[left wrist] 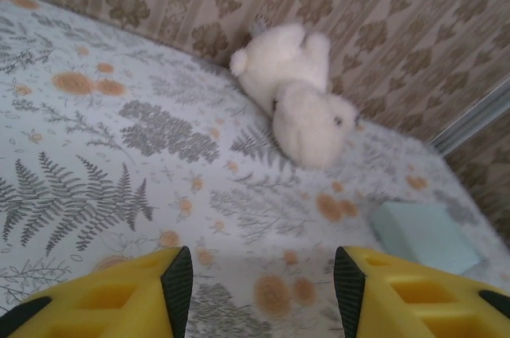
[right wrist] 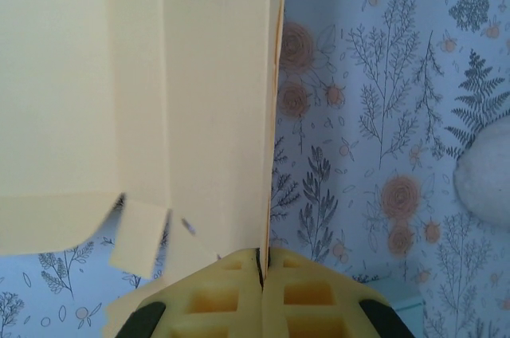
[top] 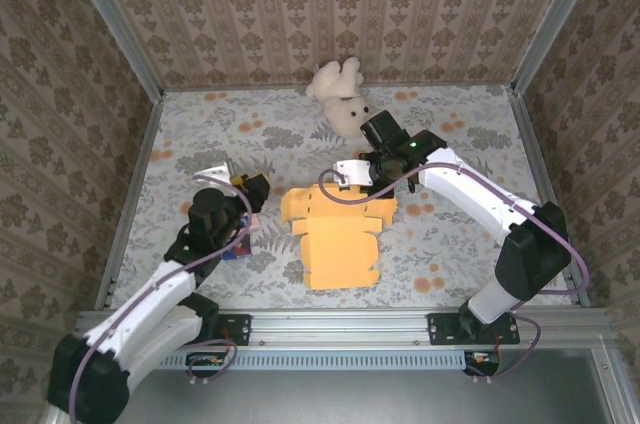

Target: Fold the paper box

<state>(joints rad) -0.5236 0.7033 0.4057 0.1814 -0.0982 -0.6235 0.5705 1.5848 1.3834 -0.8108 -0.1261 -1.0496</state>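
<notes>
- Starting at the left, we have the left gripper (left wrist: 263,282) hovering over the flowered table (top: 200,134), its yellow fingers (left wrist: 111,298) spread apart with nothing between them.
- Next to it, the paper box (top: 335,244) lies mid-table between the two arms, mostly a flat yellow sheet with its tabs splayed.
- At the sheet's far edge, the right gripper (right wrist: 263,262) is pinched tight on the rim of one panel, which seems lifted off the table.
- We judge the fold barely begun: one wall is coming up, while the other walls, the tabs and the lid are all left to do.
- Farthest back, a white plush toy (top: 340,102) lies by the wall, apart from the box.
- We can read no brand, label or writing anywhere on the box or the table.
</notes>
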